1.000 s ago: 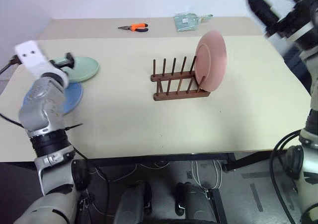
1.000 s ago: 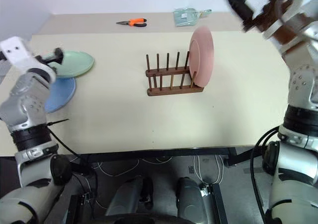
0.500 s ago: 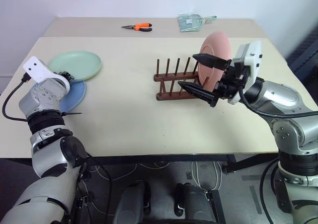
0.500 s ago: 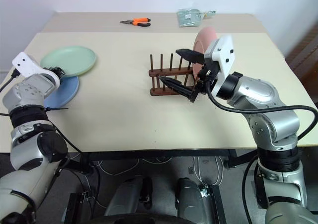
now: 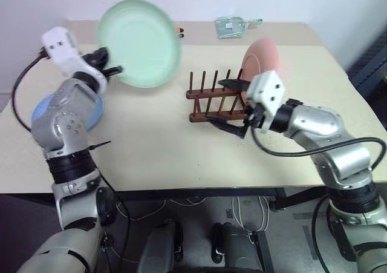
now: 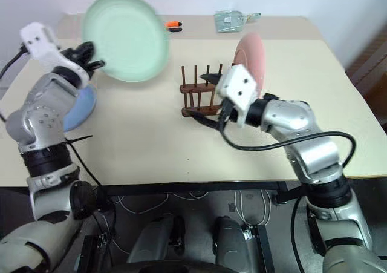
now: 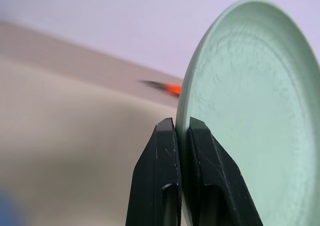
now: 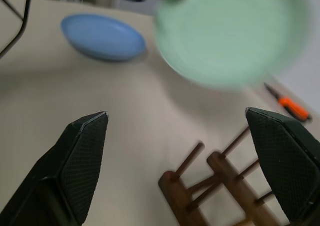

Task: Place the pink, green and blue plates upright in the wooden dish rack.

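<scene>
My left gripper (image 7: 182, 136) is shut on the rim of the green plate (image 5: 139, 43) and holds it tilted in the air above the table's left side. The blue plate (image 8: 102, 35) lies flat on the table, partly hidden behind my left arm in the eye views. At the right end of the wooden dish rack (image 5: 211, 100) the pink plate (image 5: 266, 58) stands upright between the pegs. My right gripper (image 5: 233, 105) hangs open just in front of the rack with nothing between its fingers.
Orange-handled pliers (image 8: 290, 105) lie at the table's far edge, partly hidden behind the green plate in the eye views. A pale green packet (image 5: 233, 26) sits at the back, right of centre. Bare tabletop (image 5: 157, 146) stretches in front of the rack.
My left gripper shut on the green plate's rim and lifted it off the table, up and rightward. My right gripper, still open, came down in front of the rack.
</scene>
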Action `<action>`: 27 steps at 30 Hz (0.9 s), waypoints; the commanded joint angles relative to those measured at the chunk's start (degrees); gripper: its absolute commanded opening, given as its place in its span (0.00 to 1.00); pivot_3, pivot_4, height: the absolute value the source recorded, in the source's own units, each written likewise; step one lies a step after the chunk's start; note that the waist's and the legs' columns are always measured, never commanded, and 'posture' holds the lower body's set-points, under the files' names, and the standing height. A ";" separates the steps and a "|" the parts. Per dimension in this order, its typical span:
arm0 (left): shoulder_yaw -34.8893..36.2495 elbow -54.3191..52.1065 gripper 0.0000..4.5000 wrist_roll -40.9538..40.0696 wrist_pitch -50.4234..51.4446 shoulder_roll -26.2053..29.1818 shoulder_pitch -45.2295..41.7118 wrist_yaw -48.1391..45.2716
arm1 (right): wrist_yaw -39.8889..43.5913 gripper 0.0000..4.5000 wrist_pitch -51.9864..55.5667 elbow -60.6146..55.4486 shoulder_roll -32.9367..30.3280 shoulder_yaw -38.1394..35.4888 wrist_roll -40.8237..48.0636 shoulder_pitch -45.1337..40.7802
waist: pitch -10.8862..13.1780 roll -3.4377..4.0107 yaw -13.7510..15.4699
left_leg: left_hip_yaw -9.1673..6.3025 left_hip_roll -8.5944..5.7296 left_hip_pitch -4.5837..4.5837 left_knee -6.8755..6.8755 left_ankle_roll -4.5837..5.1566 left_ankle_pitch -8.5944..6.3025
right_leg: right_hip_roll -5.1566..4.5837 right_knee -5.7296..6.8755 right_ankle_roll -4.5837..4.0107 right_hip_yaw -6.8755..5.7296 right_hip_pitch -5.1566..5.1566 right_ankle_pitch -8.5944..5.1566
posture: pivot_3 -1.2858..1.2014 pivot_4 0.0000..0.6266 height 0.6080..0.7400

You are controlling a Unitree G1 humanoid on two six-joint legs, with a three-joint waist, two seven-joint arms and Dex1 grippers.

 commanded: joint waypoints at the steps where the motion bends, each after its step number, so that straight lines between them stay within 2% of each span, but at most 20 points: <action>1: -1.59 -9.61 0.01 -3.10 7.73 -1.96 -0.24 4.51 | -1.61 1.00 -9.24 5.23 0.54 4.64 -11.87 -4.03 | 0.00 0.00 -0.09 | 0.00 0.00 0.01 0.00 0.00 0.00 | 0.01 0.01 0.00 0.00 0.00 0.00 | 0.52 0.24 1.00; 8: 0.38 -15.77 0.01 -8.85 18.82 -8.66 -3.60 11.56 | -2.80 1.00 -21.45 17.69 3.11 8.92 -24.00 -8.40 | 0.01 -0.01 -0.03 | 0.00 0.00 0.03 0.00 -0.01 0.03 | 0.08 0.00 0.00 -0.01 0.04 -0.01 | 0.52 0.24 1.00; 12: 0.87 -17.36 0.00 -10.49 22.44 -10.39 -4.09 12.81 | -4.30 0.72 -27.28 23.20 3.28 9.25 -29.34 -9.19 | 0.01 -0.01 0.03 | -0.02 0.00 0.04 0.00 -0.01 0.03 | 0.10 -0.02 0.00 -0.02 0.08 -0.01 | 0.52 0.24 1.00; 17: 2.64 -17.47 0.00 -11.30 23.87 -11.42 -4.39 13.03 | -5.04 0.13 -29.90 23.77 4.29 7.06 -30.43 -9.07 | 0.01 -0.01 -0.09 | -0.02 0.00 0.06 -0.01 -0.03 0.04 | 0.14 -0.02 0.00 -0.02 0.09 -0.01 | 0.52 0.24 1.00; 18: 3.53 -17.03 0.07 -11.78 23.24 -11.74 -4.56 12.81 | -5.06 0.01 -30.10 23.34 4.31 6.72 -30.55 -8.97 | 0.01 -0.01 -0.09 | -0.02 0.01 0.06 -0.01 -0.03 0.05 | 0.14 -0.02 0.00 -0.02 0.09 -0.01 | 0.52 0.24 1.00; 20: 7.18 -15.76 0.23 -12.89 19.08 -13.02 -5.91 13.65 | -5.34 0.00 -31.06 22.24 4.22 6.21 -31.16 -8.68 | 0.01 -0.01 -0.09 | -0.03 0.01 0.06 -0.01 -0.04 0.05 | 0.14 -0.02 0.00 -0.02 0.09 -0.01 | 0.52 0.24 1.00; 22: 11.74 -13.22 0.46 -12.61 12.83 -13.01 -8.86 15.94 | -5.62 0.00 -31.62 21.07 4.23 5.49 -31.39 -8.54 | 0.03 -0.05 0.10 | -0.06 0.01 0.06 0.00 -0.04 0.05 | 0.13 -0.05 0.00 -0.03 0.12 -0.01 | 0.52 0.24 1.00; 25: 13.94 -7.39 0.79 -4.84 3.31 -6.08 -9.82 17.39 | -5.41 0.00 -29.90 17.92 5.31 2.29 -27.81 -8.50 | 0.04 -0.02 -0.31 | -0.06 0.00 0.07 -0.01 -0.05 0.05 | 0.16 -0.05 -0.01 -0.04 0.10 -0.02 | 0.52 0.24 1.00; 27: 8.36 -3.17 0.79 3.23 -1.27 2.79 -5.13 13.15 | -3.60 0.00 -20.46 12.44 8.60 -3.63 -15.14 -7.74 | 0.03 0.02 -1.10 | 0.02 0.00 0.19 -0.16 -0.11 0.08 | 0.23 -0.03 -0.01 -0.01 0.11 -0.02 | 0.52 0.24 1.00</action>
